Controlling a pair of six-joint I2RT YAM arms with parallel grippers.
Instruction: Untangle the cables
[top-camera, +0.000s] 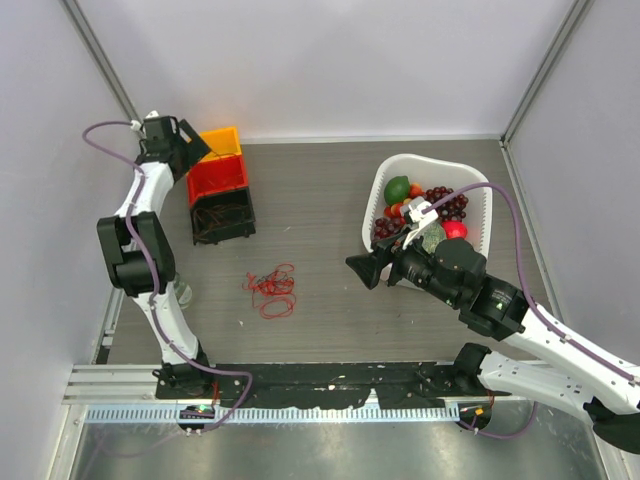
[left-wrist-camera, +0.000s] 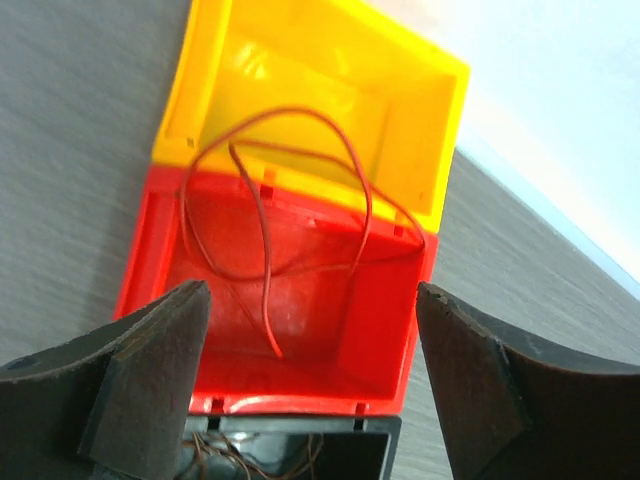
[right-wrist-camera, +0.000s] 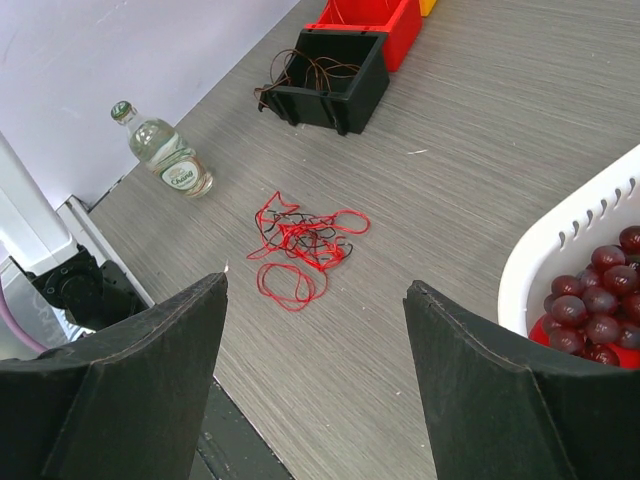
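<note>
Since the step in hand looks like sorting freed strands into bins, here's how I'd play it.

On the table, the basket of fruit sits on the right, well apart from the action, so ignore it. The left gripper hangs over the red bin at the far left, jaws wide apart and holding nothing. The right gripper hovers by the basket, jaws spread too, also empty, and faces the cables.

The bins sit in a row: yellow bin farthest, red in the middle, black bin nearest with brownish wire in it. A bottle sits by the left edge.

The cables are a loose red tangle mid-table, between the arms and touching neither. One strand lies in the red bin, with its loop draped over the wall into the yellow one.

My take: lift the left arm straight up so a finger doesn't snag that loop. Then go for the outer ring on the tangle's near side. Pinch one wire only and pull slowly, while the right arm pins the rest.
</note>
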